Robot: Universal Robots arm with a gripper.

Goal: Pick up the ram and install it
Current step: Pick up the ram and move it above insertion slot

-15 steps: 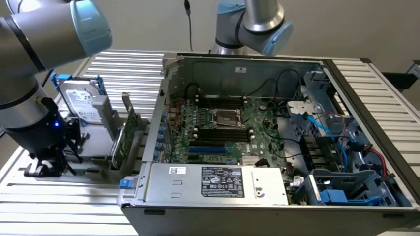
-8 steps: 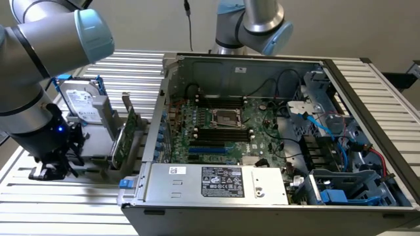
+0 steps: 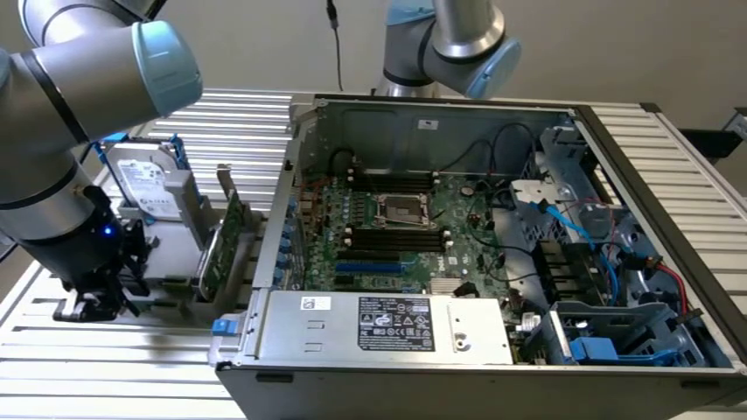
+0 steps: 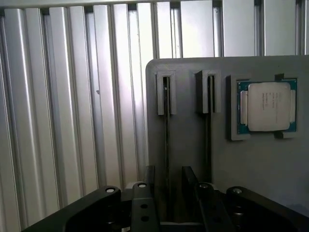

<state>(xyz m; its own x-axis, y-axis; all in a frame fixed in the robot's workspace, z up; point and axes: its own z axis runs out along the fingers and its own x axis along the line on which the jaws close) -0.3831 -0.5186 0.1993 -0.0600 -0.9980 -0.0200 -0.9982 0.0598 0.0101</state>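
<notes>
At the exterior view's left, the arm's tool (image 4: 170,186) hangs low over a gray holder (image 4: 251,169) on the slatted aluminium counter (image 3: 117,367). It is released, its jaws standing apart. The wrist view puts them either side of the ram (image 4: 166,125), which stands on edge in a narrow slot of the holder and shows as a thin dark line. The slot appears meant to keep the stick upright, so the two jaws can close on its flat faces. A second stick (image 4: 208,125) stands in the neighbouring slot, just beside the first, and a processor (image 4: 268,106) lies flat in a square recess of the same holder. Further toward the exterior view's right, a hard drive (image 3: 152,188) and a tall green expansion card (image 3: 224,254) are also racked upright. Beyond them the computer case (image 3: 443,127) lies open on its side, exposing the motherboard (image 3: 403,206) and its black memory slots (image 3: 397,236), which face up.
</notes>
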